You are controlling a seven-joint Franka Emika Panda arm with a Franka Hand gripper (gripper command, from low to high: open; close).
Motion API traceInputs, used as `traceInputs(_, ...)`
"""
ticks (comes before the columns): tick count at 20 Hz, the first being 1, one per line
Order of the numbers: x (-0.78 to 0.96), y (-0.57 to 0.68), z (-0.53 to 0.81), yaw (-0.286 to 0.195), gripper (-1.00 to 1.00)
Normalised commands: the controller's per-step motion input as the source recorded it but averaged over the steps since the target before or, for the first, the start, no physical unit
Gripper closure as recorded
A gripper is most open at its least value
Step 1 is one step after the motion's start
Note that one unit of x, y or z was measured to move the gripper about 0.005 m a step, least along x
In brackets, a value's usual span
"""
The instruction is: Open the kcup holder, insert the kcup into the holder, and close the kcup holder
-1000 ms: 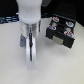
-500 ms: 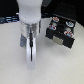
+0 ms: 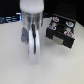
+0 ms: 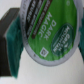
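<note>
At the centre of the exterior view I see the arm (image 3: 31,22) hanging over the pale table (image 3: 15,65), its white body hiding the gripper (image 3: 33,52) tip, so the fingers cannot be made out there. Blur softens every edge in this view. Toward the exterior view's right stands the holder (image 3: 61,34), a black box with a drawer front facing the camera; I cannot tell whether the drawer is pulled out, and the items on its top are too blurred to name. Between arm and holder lies a strip of bare table, and more open table spreads toward the exterior view's left and near edge. Close up, the wrist view is filled by the kcup (image 4: 45,34), its green lid with white lettering cut off at the frame edge. Green pads (image 4: 14,36) press against the cup's rim on one side, the opposite pad only partly visible, so I read the gripper as clenched on the kcup, held clear of the holder.
</note>
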Motion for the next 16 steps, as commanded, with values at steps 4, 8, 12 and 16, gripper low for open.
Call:
traceInputs(4, 0.03, 0.5, 0.83, -0.018, 1.0)
traceInputs(8, 0.03, 0.58, 0.74, 0.002, 1.0)
traceInputs(12, -0.03, 0.66, 0.53, 0.024, 1.0)
traceInputs(16, -0.07, 0.67, 0.4, 0.028, 1.0)
